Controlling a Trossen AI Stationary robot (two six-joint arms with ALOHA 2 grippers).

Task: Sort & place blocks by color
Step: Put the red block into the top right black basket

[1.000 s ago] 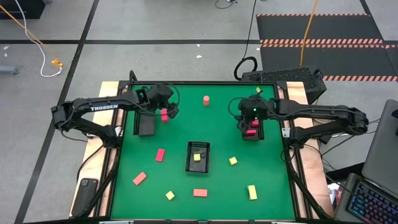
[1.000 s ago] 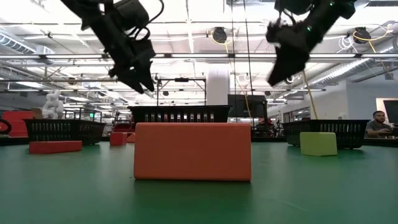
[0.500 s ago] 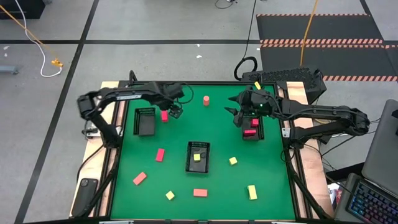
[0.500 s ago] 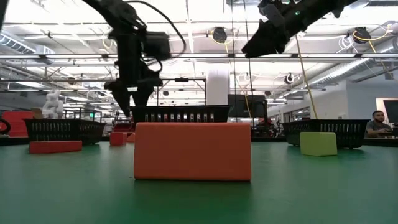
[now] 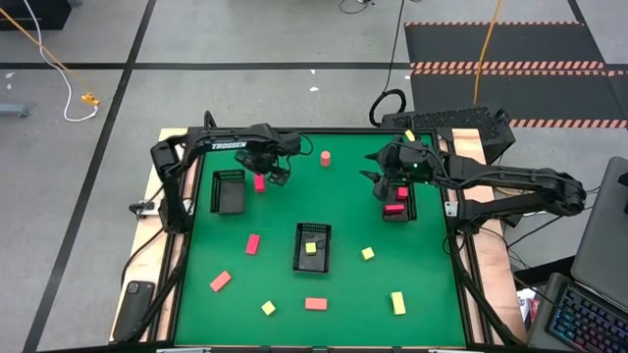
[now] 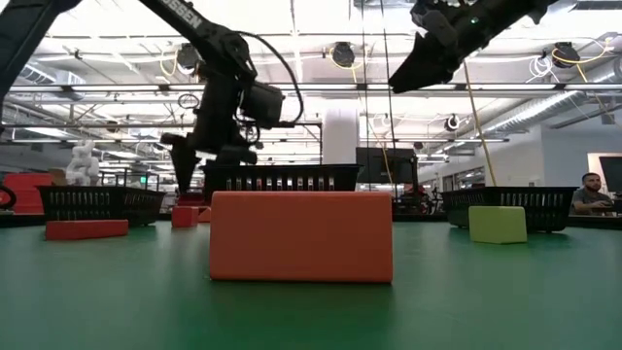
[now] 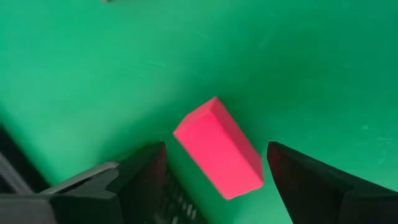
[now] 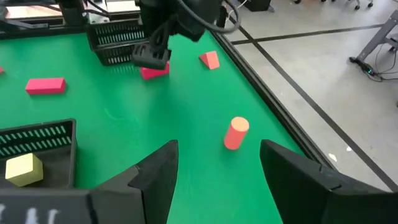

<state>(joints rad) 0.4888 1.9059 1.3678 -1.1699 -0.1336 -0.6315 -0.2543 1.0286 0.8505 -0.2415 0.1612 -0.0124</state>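
Blocks scattered on green felt-like table (image 5: 343, 211); pink-red bar (image 5: 259, 181) beside left tray (image 5: 229, 191).

High view: left gripper (image 5: 270, 175) over the bar, right gripper (image 5: 378, 182) by right tray (image 5: 396, 202); middle tray (image 5: 312, 246) holds a yellow cube.
Low view: smooth orange bar (image 6: 301, 236) up front, long side across.
Left wrist view: fingers wide, empty, bar (image 7: 217, 147) lies diagonal between them.
Right wrist view: jaws apart, empty; orange cylinder (image 8: 236, 133) stands upright.

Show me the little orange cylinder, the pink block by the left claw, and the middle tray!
orange cylinder (image 5: 325, 157): high view, its top face.
pink block (image 7: 219, 148): left wrist view, its top face.
middle tray (image 5: 313, 262): high view, its bare floor.
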